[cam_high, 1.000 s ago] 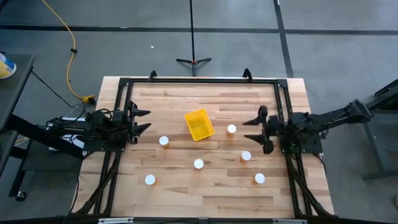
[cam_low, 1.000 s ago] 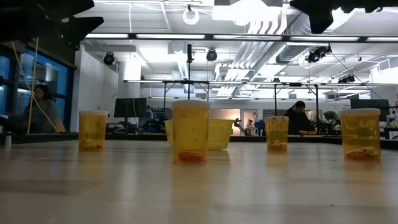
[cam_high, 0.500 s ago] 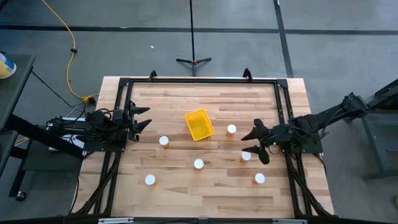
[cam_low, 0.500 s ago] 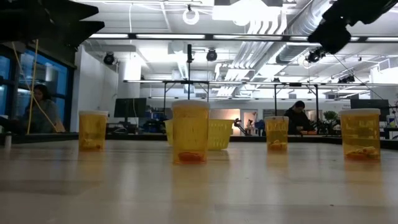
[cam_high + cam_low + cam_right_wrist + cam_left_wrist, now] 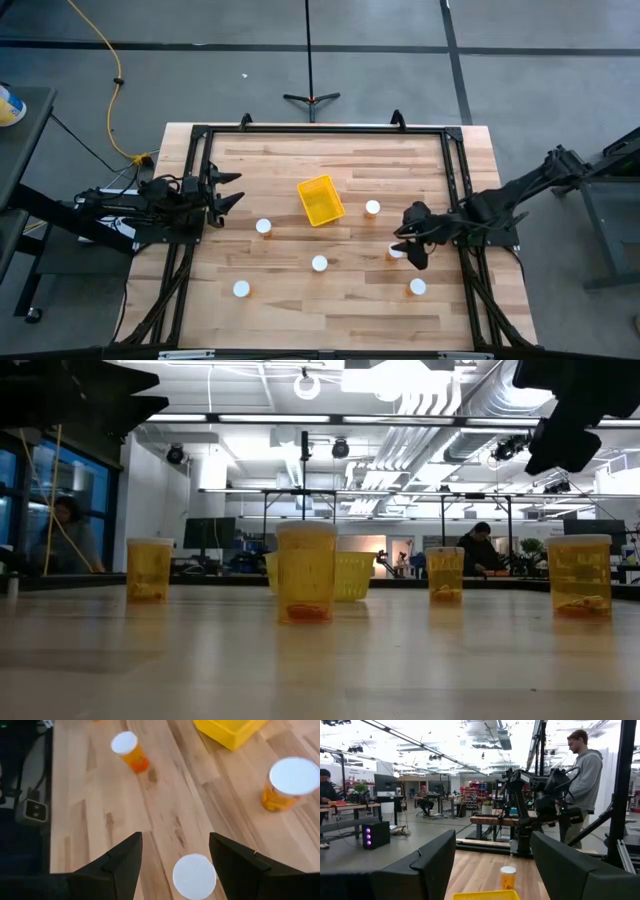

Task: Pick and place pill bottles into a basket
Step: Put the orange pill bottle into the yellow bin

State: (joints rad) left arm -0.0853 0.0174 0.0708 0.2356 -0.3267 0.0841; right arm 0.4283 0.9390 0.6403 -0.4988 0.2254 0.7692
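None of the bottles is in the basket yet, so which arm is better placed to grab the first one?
The right. The right gripper hangs open directly over a pill bottle, whose white cap shows between its fingers. The left gripper waits open at the table's left edge, not above any bottle.

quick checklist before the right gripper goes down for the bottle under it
1. Right gripper open: ok, fingers about half open.
2. Target pill bottle between the fingers: ok, its white cap sits in the gap.
3. Bottle upright: ok, cap faces up.
4. Neighbouring bottle clear of the fingers: ok, it stands apart.
5. Yellow basket free to receive: ok, no bottles inside.
6. Left gripper out of the way: ok, open at the table's left edge.
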